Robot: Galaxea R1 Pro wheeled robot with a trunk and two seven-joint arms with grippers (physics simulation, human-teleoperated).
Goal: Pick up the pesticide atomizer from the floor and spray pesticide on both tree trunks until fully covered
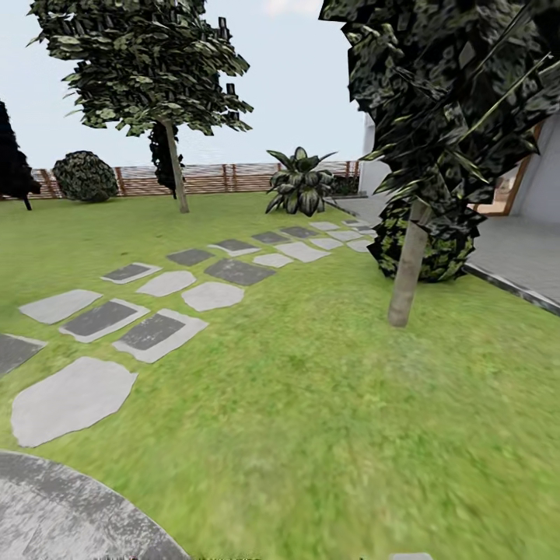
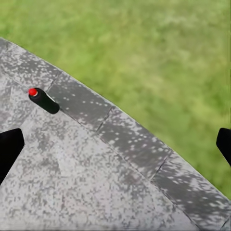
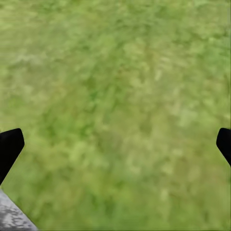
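A small black bottle with a red cap point(image 2: 42, 100), apparently the pesticide atomizer, stands upright on grey round paving point(image 2: 72, 183) beside the grass floor point(image 2: 159, 57). My left gripper point(image 2: 115, 144) hangs open above the paving, apart from the bottle. Over bare grass point(image 3: 115, 96), my right gripper point(image 3: 115, 144) is open and empty. One tree has its pale trunk point(image 1: 408, 264) close at the right under dark foliage point(image 1: 451, 93). The other tree's trunk point(image 1: 177, 171) stands far back near the fence point(image 1: 210, 177).
Grey stepping stones point(image 1: 155, 303) run diagonally across the lawn. Round paving point(image 1: 62, 513) lies at the lower left. A striped broad-leaved bush point(image 1: 299, 183), a round shrub point(image 1: 85, 176) and a bush point(image 1: 447, 253) behind the near trunk stand about. A white house wall point(image 1: 544, 171) and paved strip point(image 1: 513, 249) border the right.
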